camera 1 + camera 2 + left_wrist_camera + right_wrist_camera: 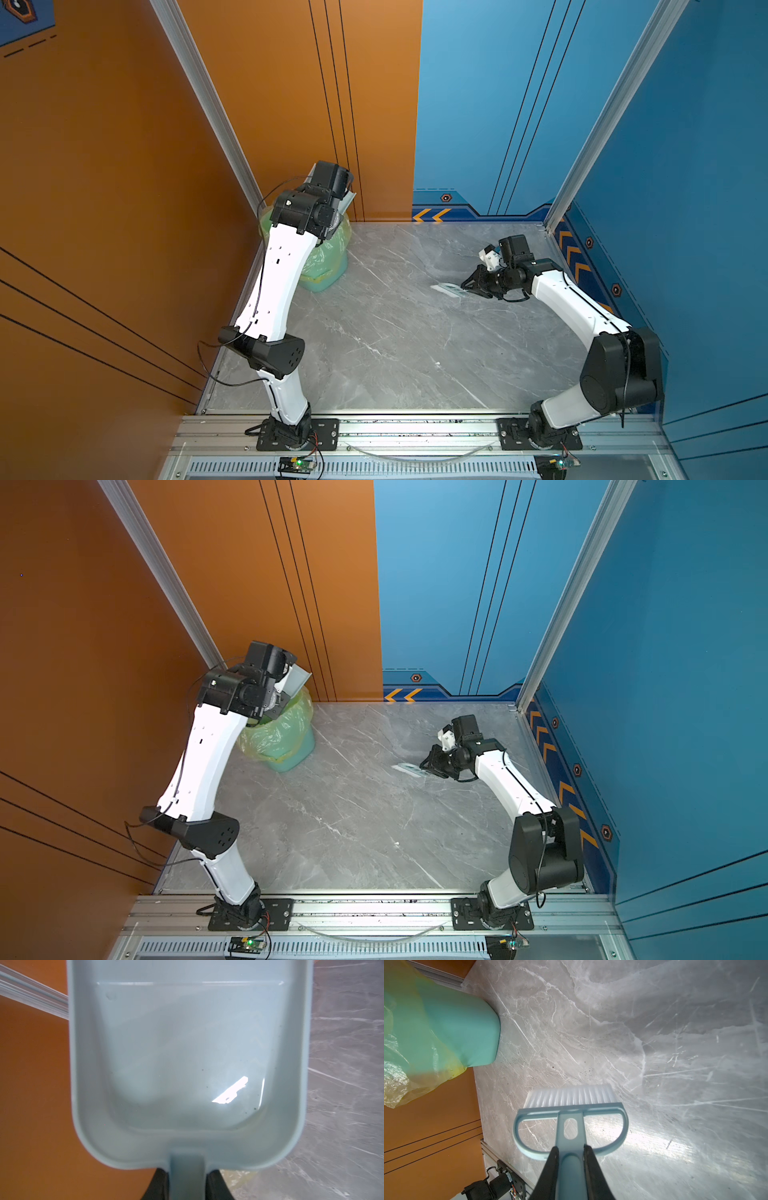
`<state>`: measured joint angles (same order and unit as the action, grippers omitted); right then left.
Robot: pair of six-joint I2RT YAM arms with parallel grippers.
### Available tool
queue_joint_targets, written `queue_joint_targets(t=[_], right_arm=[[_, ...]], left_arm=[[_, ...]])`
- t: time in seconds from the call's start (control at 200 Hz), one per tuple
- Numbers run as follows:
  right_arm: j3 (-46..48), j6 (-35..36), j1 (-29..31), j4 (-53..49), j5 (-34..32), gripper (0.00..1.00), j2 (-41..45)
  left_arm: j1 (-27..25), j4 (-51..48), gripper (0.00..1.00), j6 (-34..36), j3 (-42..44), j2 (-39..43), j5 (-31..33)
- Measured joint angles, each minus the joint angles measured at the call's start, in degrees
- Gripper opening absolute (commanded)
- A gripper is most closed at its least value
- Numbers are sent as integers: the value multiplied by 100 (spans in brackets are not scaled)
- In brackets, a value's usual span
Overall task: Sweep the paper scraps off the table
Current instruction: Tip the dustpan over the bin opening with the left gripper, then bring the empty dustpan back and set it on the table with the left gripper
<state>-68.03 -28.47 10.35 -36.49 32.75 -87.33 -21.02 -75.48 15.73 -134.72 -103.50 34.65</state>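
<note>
The left pincer (186, 1178) clenched the handle of a pale blue-grey plastic dustpan (187, 1053) above the bag-lined teal bin (293, 756). The right pincer (570, 1159) grasped a pale blue white-bristled brush (571, 1103), low over the grey marble counter (395, 332).

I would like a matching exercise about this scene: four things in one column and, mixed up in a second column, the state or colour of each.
Column one
1. dustpan
2. brush
3. bin
4. table

Column two
A. grey marble with white veins
B. held in the right gripper
C. lined with a yellow-green bag
D. held in the left gripper

Pairs: 1-D, 2-B, 3-C, 4-A
</note>
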Motion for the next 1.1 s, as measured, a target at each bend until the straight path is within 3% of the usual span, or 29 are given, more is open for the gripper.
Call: queue_joint_targets(t=[0.591, 0.871, 1.101], right_arm=[[44, 474, -212, -1397, 210, 0, 704], [92, 588, -149, -1915, 476, 0, 750], [55, 713, 9, -2297, 417, 0, 601]], left_arm=[[-942, 837, 0, -1060, 1141, -627, -1051], [-1325, 1742, 0, -1502, 2334, -660, -1316], [-1427, 2608, 0, -2533, 3735, -527, -1517]])
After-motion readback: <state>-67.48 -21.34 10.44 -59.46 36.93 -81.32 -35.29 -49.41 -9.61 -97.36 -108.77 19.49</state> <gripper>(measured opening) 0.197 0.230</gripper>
